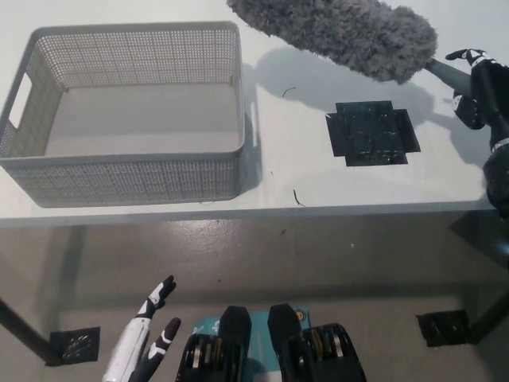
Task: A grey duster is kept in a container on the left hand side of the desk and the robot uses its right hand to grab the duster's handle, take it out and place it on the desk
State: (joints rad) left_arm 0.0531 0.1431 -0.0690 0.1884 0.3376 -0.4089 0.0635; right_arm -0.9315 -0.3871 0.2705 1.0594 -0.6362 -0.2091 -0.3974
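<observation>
Gripping grey duster [342, 36] by handle [444, 72] end in right hand [475, 86], above desk [306, 171]; left hand [147, 338] idle, open-fingered. Risks levering loose, clipping mesh basket [119, 179].

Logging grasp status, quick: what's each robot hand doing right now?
Left robot hand: open, holding nothing, resting low at the left.
Right robot hand: shut on the handle of the grey duster.
</observation>
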